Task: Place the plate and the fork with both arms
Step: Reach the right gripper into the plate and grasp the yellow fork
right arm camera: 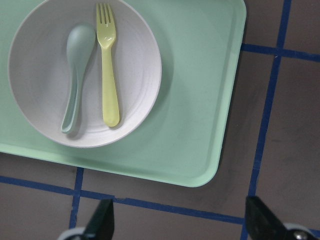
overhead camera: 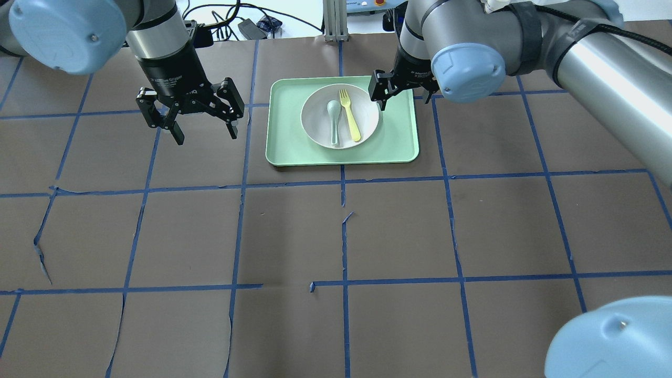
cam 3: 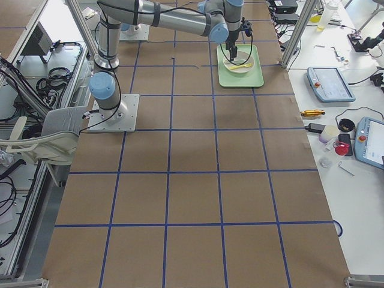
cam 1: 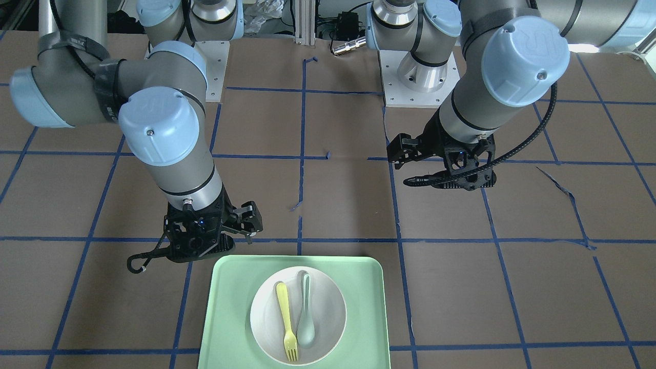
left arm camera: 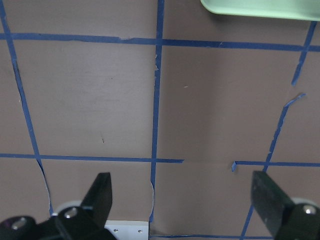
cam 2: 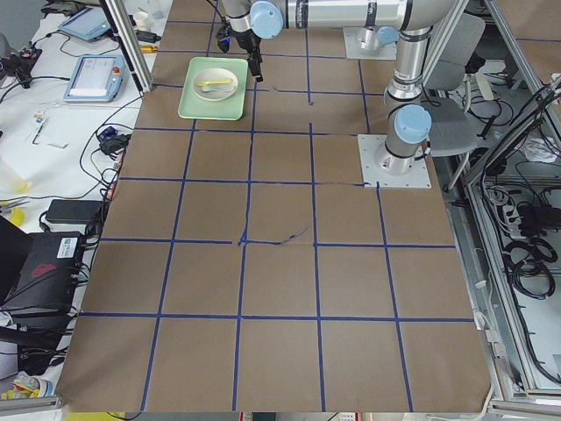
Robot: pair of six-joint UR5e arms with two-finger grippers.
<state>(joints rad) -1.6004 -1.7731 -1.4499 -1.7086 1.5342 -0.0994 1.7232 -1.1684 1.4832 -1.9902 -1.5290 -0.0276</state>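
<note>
The off-white plate (overhead camera: 367, 118) sits in the middle of the mint-green tray (overhead camera: 399, 136) at the table's far side. The yellow fork (overhead camera: 349, 115) lies in the plate beside a pale green-grey spoon (overhead camera: 333, 118). The right wrist view shows the plate (right arm camera: 140, 70), the fork (right arm camera: 109, 75) and the spoon (right arm camera: 75, 75) from above. My right gripper (overhead camera: 386, 102) is open and empty, hovering over the tray's right edge, close to the plate's rim. My left gripper (overhead camera: 206, 135) is open and empty, above bare table left of the tray. Both also show in the front view, right (cam 1: 248, 220) and left (cam 1: 402, 154).
The table is brown paper with a blue tape grid (overhead camera: 342, 181). The tray's corner (left arm camera: 260, 9) shows at the top of the left wrist view. Cables and equipment lie beyond the table's far edge (overhead camera: 252, 26).
</note>
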